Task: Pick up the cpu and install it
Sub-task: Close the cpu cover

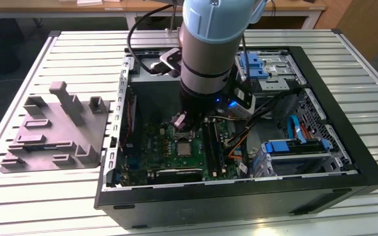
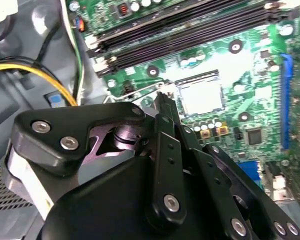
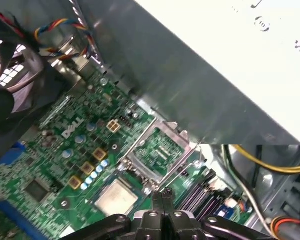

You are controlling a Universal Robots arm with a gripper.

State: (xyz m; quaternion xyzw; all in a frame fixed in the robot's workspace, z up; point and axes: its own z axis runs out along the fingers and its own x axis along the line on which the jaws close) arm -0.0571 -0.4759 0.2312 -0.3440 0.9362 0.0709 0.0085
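Your gripper [image 3: 162,196] has its fingers pressed together, holding nothing, poised just above the motherboard [image 3: 65,165] inside the open computer case [image 1: 346,147]. The cpu [image 3: 116,197] sits in its socket [image 2: 200,95], near the board's middle, load plate [image 3: 157,152] flipped up beside it.

Note white lettering [image 3: 72,129] printed on green motherboard [image 3: 50,165] in first wrist view, beside row of capacitors: short logo-style word, large against other board print. Note faint grey marks [image 3: 261,23] on pale panel [image 3: 225,55] above board in same view: too faint to read. Observe tiny white silkscreen legends around components in both wrist views: illegible. Observe black chip [image 2: 253,136] in second wrist view: top marking unreadable. Find no readable text in exterior view.
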